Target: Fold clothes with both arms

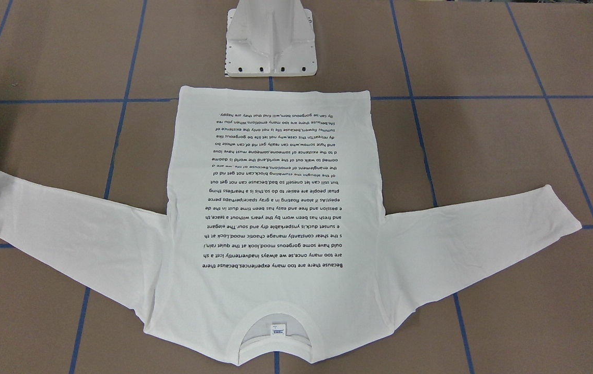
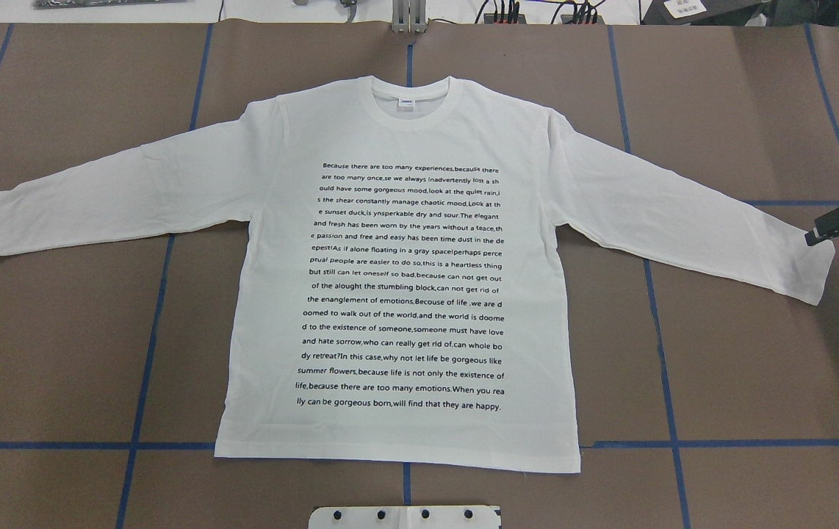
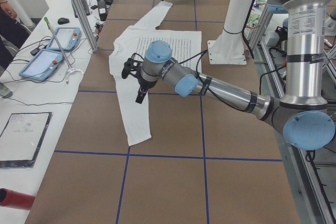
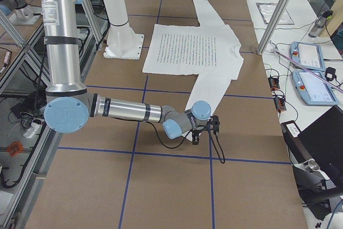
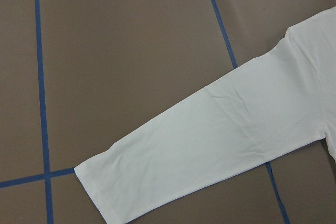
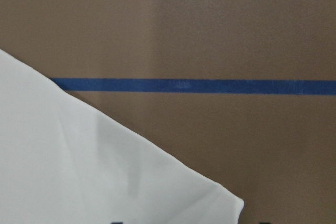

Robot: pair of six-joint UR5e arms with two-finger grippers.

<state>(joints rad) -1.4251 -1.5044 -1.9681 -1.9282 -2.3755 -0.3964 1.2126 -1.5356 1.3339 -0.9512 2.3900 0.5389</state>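
At the robot's left you see the left sleeve (image 5: pixel 210 145) lying flat and straight on the brown table (image 2: pixel 59 353), its cuff just beside a crossing of the blue tape lines (image 5: pixel 42 103). The left gripper (image 3: pixel 139 93) hangs in the air over this sleeve and does not touch it. It is cut off at the edge of the front view, but its fingers are spread.

In the middle the T-shirt (image 2: pixel 405 294) is spread open, printed text up. The collar (image 2: pixel 411 123) is on the side far from the robot, and the hem is near the white stand base (image 2: pixel 405 518) but apart from it.

At the right the right sleeve (image 2: pixel 684 220) slopes outward, and the right gripper (image 2: pixel 816 234) sits low with its tip at the cuff's edge. It is open and does not pinch the cloth; its wrist camera gives only the cuff's corner, one tape line and two dark bits cut off at the bottom.

In the left side view the near arm covers a part of the shirt's shoulder. Past the table's far edge a bench (image 3: pixel 31 103) carries two pendants (image 3: pixel 42 64), cables and a red cylinder (image 3: pixel 16 199). A person (image 3: pixel 10 24) is cut off at that view's corner.
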